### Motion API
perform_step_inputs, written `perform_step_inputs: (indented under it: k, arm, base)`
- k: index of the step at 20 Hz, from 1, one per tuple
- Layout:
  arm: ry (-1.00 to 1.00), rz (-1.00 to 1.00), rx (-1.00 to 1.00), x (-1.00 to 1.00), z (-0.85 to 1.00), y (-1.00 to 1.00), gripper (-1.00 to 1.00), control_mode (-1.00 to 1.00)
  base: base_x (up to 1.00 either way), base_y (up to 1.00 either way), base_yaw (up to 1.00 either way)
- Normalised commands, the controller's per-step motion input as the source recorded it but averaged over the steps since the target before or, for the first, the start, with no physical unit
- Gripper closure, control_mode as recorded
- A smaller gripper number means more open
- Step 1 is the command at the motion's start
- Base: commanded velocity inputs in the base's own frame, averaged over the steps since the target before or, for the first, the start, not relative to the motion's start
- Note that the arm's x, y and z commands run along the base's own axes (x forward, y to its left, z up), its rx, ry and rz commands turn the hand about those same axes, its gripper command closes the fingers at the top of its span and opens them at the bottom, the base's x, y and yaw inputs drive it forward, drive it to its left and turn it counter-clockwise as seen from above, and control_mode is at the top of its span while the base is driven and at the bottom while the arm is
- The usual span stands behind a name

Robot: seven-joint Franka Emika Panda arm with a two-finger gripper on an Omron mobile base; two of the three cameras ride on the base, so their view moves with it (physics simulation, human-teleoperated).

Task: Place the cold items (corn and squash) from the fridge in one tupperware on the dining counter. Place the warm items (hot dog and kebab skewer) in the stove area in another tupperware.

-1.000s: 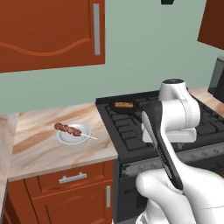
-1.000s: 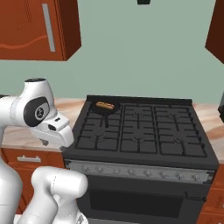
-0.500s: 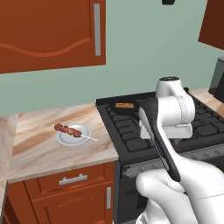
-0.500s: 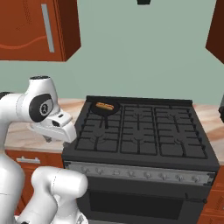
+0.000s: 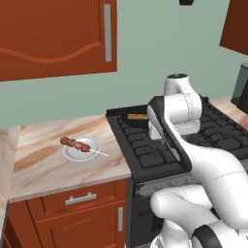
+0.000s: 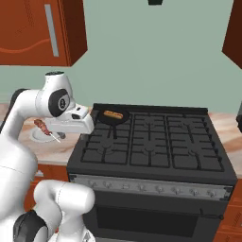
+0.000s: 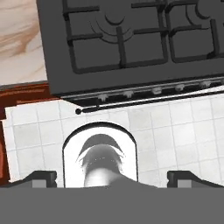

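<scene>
Take the stove area (image 6: 151, 146) as your landmark; the hot dog (image 6: 113, 114) lies in a dark pan (image 6: 110, 118) on its rear burner, at the end nearest the marbled counter (image 5: 53, 160); its long axis runs along the back edge of the range, roughly parallel to the wall, and you cannot tell one end from the other. The pan's handle points forward toward the front of the range.

The kebab skewer (image 5: 77, 145) rests on a small white plate (image 5: 82, 149) on the counter just beside the stove area; its row of dark red chunks runs diagonally, with the bare pale stick jutting past the plate rim toward the range.

Your gripper (image 7: 112, 177) hangs above the front edge of the stove area, looking down past the knobs and oven handle to the tiled floor (image 7: 175, 131); its jaws are spread wide with nothing between them. In the left base view the arm's own white links stand in front of part of the burners; red-brown cabinets (image 5: 58, 38) hang above the counter.
</scene>
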Motion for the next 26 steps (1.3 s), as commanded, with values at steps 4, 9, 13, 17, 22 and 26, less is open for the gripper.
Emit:
perform_step_inputs:
  k: [4, 9, 13, 17, 22, 26]
  arm:
    - [0.0, 0.3, 0.0, 1.0, 0.0, -0.04, -1.0, -1.0]
    - [-0.07, 0.33, 0.0, 1.0, 0.0, -0.2, -1.0, -1.0]
    - [-0.1, 0.35, 0.0, 1.0, -0.06, -0.14, -1.0, -1.0]
    - [-0.02, 0.33, 0.0, 1.0, -0.01, -0.07, -1.0, -1.0]
    - [0.14, 0.14, -0.02, 0.99, -0.02, 0.0, -1.0, -1.0]
    - [0.13, 0.06, -0.05, 0.83, -0.12, 0.0, -1.0, -1.0]
  base:
    - [0.0, 0.0, 0.0]
    - [0.0, 0.0, 0.0]
    - [0.0, 0.0, 0.0]
    - [0.0, 0.0, 0.0]
    - [0.0, 0.0, 0.0]
    - [0.0, 0.0, 0.0]
